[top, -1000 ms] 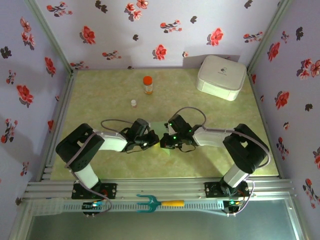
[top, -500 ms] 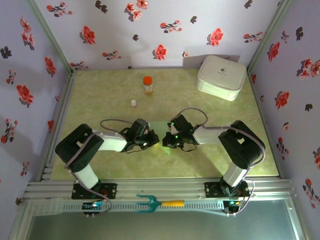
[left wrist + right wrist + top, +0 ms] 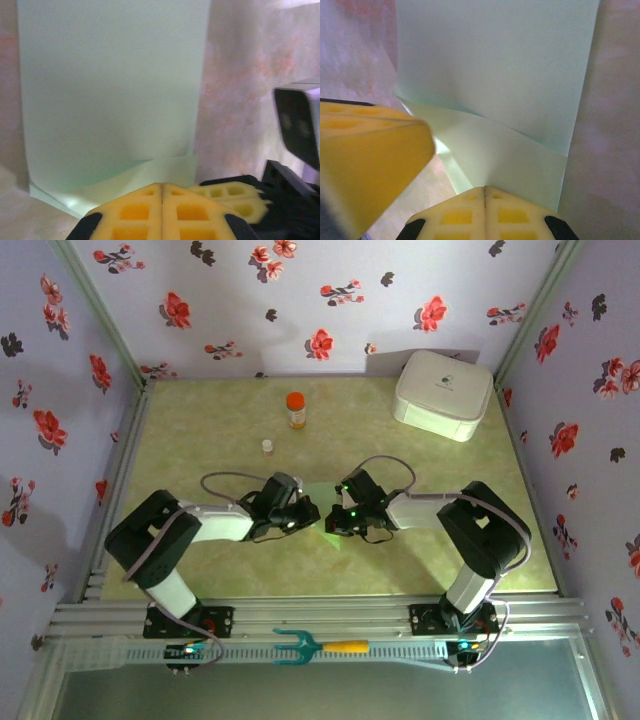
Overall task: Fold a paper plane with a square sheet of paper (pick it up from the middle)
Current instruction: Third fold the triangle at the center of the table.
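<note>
The square sheet of paper (image 3: 110, 85) ahead of the jaws is plain pale mint green; the pads (image 3: 135, 220) are yellow, waffle-gridded. The surface (image 3: 430, 540) is marbled yellow-green. Beyond the jaws stand an orange-capped bottle (image 3: 295, 409) and a white box (image 3: 443, 393); the walls (image 3: 300, 300) are lilac with red and black flowers.

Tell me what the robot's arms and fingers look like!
The left arm and right arm are chunky black with white sections, looping grey cables and tiny green lights. The left gripper and right gripper have yellow fingers with a waffle grid of square holes.
</note>
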You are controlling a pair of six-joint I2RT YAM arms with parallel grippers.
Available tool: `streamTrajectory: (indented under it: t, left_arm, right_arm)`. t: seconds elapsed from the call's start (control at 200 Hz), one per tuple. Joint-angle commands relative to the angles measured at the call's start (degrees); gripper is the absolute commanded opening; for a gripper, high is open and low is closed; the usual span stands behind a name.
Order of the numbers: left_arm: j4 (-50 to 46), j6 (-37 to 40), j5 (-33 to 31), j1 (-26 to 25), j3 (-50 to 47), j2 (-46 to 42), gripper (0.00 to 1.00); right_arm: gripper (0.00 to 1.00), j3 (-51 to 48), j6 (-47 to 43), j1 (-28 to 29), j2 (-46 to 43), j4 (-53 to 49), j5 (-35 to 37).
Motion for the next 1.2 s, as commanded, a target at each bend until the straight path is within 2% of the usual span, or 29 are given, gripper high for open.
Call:
streamTrajectory:
  t: [0.0, 0.59, 0.86, 1.02, 1.195]
  left_arm:
    - [-2.09, 0.30, 0.37, 0.42, 0.72, 2.32, 0.00]
    - [-13.30, 5.20, -0.63, 9.17, 1.14, 0.85, 0.00]
    - [-19.87, 7.02, -2.43, 9.29, 4.27, -3.39, 0.00]
    - [-17.58, 7.26, -3.11, 7.76, 4.63, -6.59, 0.00]
    - [-13.63, 8.06, -1.04, 4.21, 6.02, -4.65, 0.00]
  right_arm:
    - [0.00, -2.18, -1.37, -0.47, 1.34, -5.95, 3.73]
    - [0.00, -2.64, -1.24, -1.00, 0.67, -5.63, 2.94]
    - [0.00, -2.83, -1.36, -1.19, 0.20, -5.61, 3.00]
    - [0.00, -2.99, -1.67, -1.35, 0.13, -5.24, 2.98]
    - [0.00, -2.86, -1.94, -1.61, 0.13, -5.24, 2.84]
